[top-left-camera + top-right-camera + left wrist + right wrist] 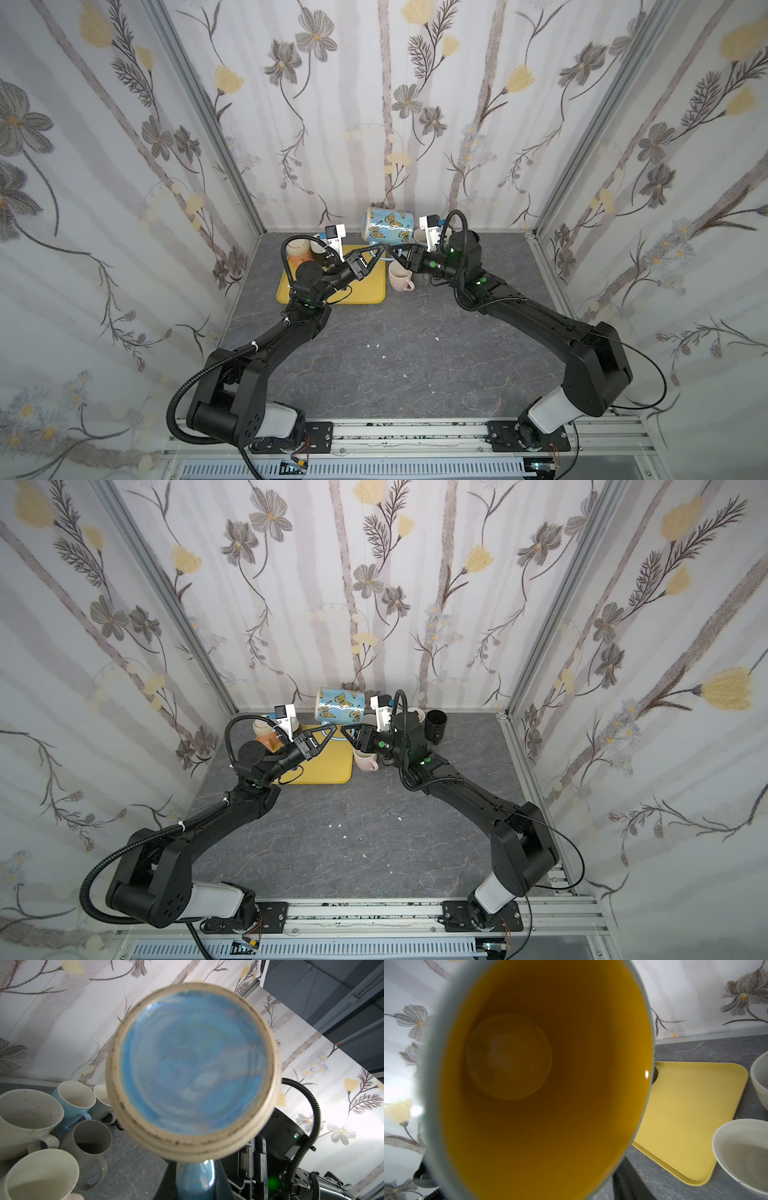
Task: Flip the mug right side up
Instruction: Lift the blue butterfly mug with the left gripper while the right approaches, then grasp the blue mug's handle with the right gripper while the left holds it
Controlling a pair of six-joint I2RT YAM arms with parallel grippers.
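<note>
Between both arms, mug lies sideways aloft; grips hidden.

Both top views gaze down from high, sharing the whole tabletop; each wrist camera sits tight against the butterfly mug, base and mouth.

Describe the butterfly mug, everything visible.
The butterfly mug is glossy blue ceramic with orange and yellow butterflies, a yellow-orange inside and an unglazed beige foot ring. It hangs on its side above the yellow tray, base toward the left arm. The left gripper is shut on its blue handle; the right gripper sits close alongside.
</note>
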